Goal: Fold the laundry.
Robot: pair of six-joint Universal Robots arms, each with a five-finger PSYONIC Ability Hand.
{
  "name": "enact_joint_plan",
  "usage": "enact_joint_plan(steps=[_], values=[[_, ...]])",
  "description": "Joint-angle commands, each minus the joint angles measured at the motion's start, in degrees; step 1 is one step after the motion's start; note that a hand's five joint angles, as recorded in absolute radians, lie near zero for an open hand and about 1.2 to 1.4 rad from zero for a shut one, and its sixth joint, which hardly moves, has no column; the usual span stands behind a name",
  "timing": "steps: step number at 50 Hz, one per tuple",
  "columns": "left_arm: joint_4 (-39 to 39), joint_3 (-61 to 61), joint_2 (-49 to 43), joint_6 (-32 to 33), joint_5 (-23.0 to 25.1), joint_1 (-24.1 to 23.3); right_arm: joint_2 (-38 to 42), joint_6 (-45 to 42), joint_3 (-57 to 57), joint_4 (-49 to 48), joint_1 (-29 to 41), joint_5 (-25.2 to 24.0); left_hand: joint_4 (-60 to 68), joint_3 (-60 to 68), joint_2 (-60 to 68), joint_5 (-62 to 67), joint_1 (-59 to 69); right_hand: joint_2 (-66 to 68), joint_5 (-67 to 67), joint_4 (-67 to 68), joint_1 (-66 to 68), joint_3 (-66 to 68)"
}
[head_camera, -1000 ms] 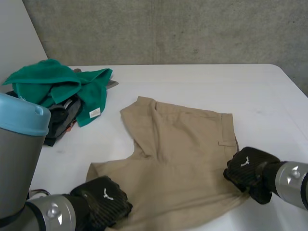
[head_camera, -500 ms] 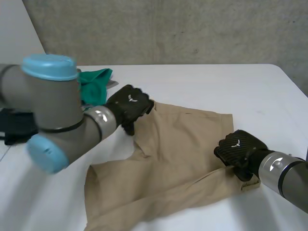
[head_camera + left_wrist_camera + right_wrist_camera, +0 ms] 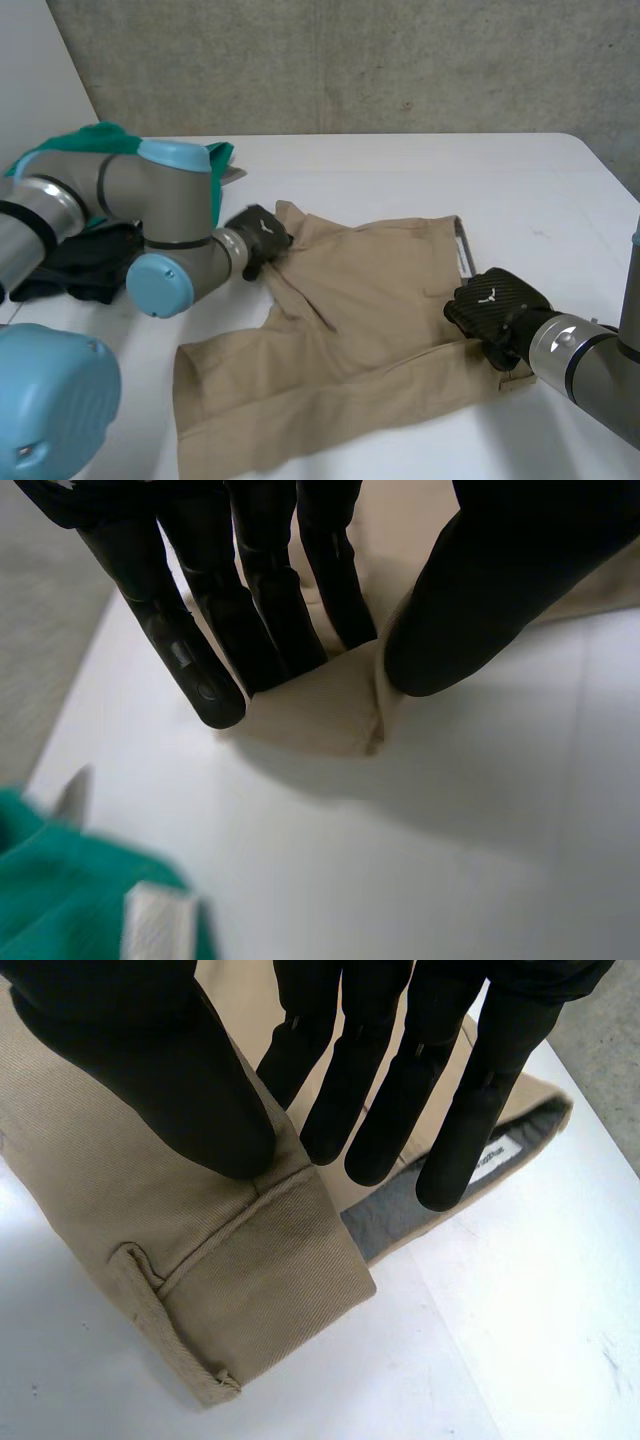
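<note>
Tan shorts [image 3: 360,320] lie spread on the white table [image 3: 400,170]. My left hand [image 3: 260,235] is at their far left corner and pinches that corner [image 3: 320,705] between its fingers [image 3: 260,610] and thumb. My right hand [image 3: 495,305] is at the near right end of the waistband and holds the folded band [image 3: 250,1290] between thumb and fingers [image 3: 400,1080]; the grey lining [image 3: 400,1210] of the waistband shows beside its fingertips.
A heap of green cloth [image 3: 195,170] and dark clothes [image 3: 90,265] lies at the table's far left, partly behind my left arm [image 3: 150,215]. Green cloth with a white label [image 3: 90,910] lies just beyond the left hand's fingertips. The right table edge [image 3: 610,180] is near.
My left arm swung from the near left edge to the shorts' far left corner and closed on it. The right hand pulled its waistband end slightly left, rumpling the cloth.
</note>
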Motion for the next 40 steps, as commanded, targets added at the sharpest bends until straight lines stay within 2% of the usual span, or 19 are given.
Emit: enact_joint_plan(steps=[1, 2, 4, 6, 7, 9, 14, 19, 26, 29, 31, 32, 33, 34, 36, 40], values=[[8.2, -11.1, 8.6, -7.3, -5.9, 0.1, -0.4, -0.1, 0.3, 0.1, 0.3, 0.0, 11.6, 13.2, 13.3, 12.2, 34.0, 12.5, 11.2, 11.4, 14.9, 11.8], [8.8, -12.1, 9.2, -6.9, -5.7, 0.1, -0.4, -0.1, 0.4, 0.0, 0.4, 0.0, 11.6, 13.2, 13.3, 12.2, 34.0, 12.5, 11.2, 11.4, 14.9, 11.8], [10.6, -14.2, 10.2, -5.6, -5.0, 0.5, -0.4, -0.1, 0.6, 0.0, 0.8, 0.1, 0.9, 2.5, 2.6, 1.5, 23.3, 12.5, 11.2, 11.4, 14.9, 11.8], [11.5, -15.0, 10.8, -5.3, -4.3, 1.0, -0.4, -0.1, 0.7, 0.0, 1.0, 0.2, -15.4, -13.8, -13.7, -14.7, 7.0, 12.5, 11.2, 11.4, 14.9, 11.8], [12.2, -15.4, 11.1, -4.9, -3.5, 1.3, -0.5, -0.1, 0.7, 0.1, 1.2, 0.3, -32.4, -30.9, -30.8, -31.8, -10.1, 12.5, 11.2, 11.4, 14.9, 11.8], [12.5, -15.4, 11.4, -5.0, -2.9, 1.6, -0.4, 0.0, 0.8, 0.0, 1.5, 0.5, -39.5, -37.9, -37.8, -38.9, -17.1, 12.5, 11.2, 11.4, 14.9, 11.8], [11.8, -15.4, 10.9, -6.4, -1.2, 2.3, -0.6, 0.1, 1.0, -0.2, 1.9, 0.7, -31.3, -29.7, -29.6, -30.6, -8.9, 12.5, 11.2, 11.4, 14.9, 11.8], [10.9, -15.3, 9.3, -6.3, -0.1, 2.1, -0.6, -0.1, 1.1, -0.2, 1.9, 0.7, -34.8, -33.2, -33.1, -34.2, -12.4, 12.5, 11.2, 11.4, 14.9, 11.8], [9.7, -12.2, 6.6, -6.2, 3.9, 1.1, -0.3, 0.0, 1.1, -0.4, 1.9, 0.7, -32.3, -30.7, -30.6, -31.7, -9.9, 12.5, 11.2, 11.4, 14.9, 11.8], [8.9, -10.7, 5.4, -5.9, 4.0, 0.9, -0.2, -0.1, 1.1, -0.4, 1.8, 0.7, -32.3, -30.7, -30.6, -31.6, -9.9, 12.5, 11.2, 11.4, 14.9, 11.8], [7.0, -10.0, 4.8, -5.2, 2.5, 1.0, -0.3, -0.1, 1.1, -0.4, 1.6, 0.7, -29.4, -27.9, -27.8, -28.8, -7.1, 12.5, 11.2, 11.4, 14.9, 11.8], [6.3, -9.7, 4.7, -5.0, 1.8, 1.1, -0.3, -0.1, 1.1, -0.4, 1.5, 0.7, -22.8, -21.2, -21.1, -22.1, -0.4, 12.5, 11.2, 11.4, 14.9, 11.8], [5.3, -9.5, 4.8, -4.4, 0.2, 1.3, -0.2, -0.1, 1.0, -0.5, 1.3, 0.7, 4.6, 6.2, 6.3, 5.3, 27.0, 12.5, 11.2, 11.4, 14.9, 11.8], [4.7, -9.4, 4.9, -4.1, -0.5, 1.4, -0.2, -0.1, 0.9, -0.5, 1.3, 0.7, 11.5, 13.1, 13.2, 12.2, 33.9, 12.5, 11.2, 11.4, 14.9, 11.8], [4.0, -9.4, 5.5, -4.2, -2.4, 1.6, -0.2, -0.1, 0.8, -0.6, 1.3, 0.7, 11.6, 13.2, 13.3, 12.2, 34.0, 12.5, 11.2, 11.4, 14.9, 11.8], [3.3, -11.1, 7.4, -3.8, -10.1, 1.6, -0.4, 0.2, 0.8, -0.7, 2.0, 0.7, 11.6, 13.2, 13.3, 12.2, 34.0, 12.5, 11.2, 11.4, 14.9, 11.8]])
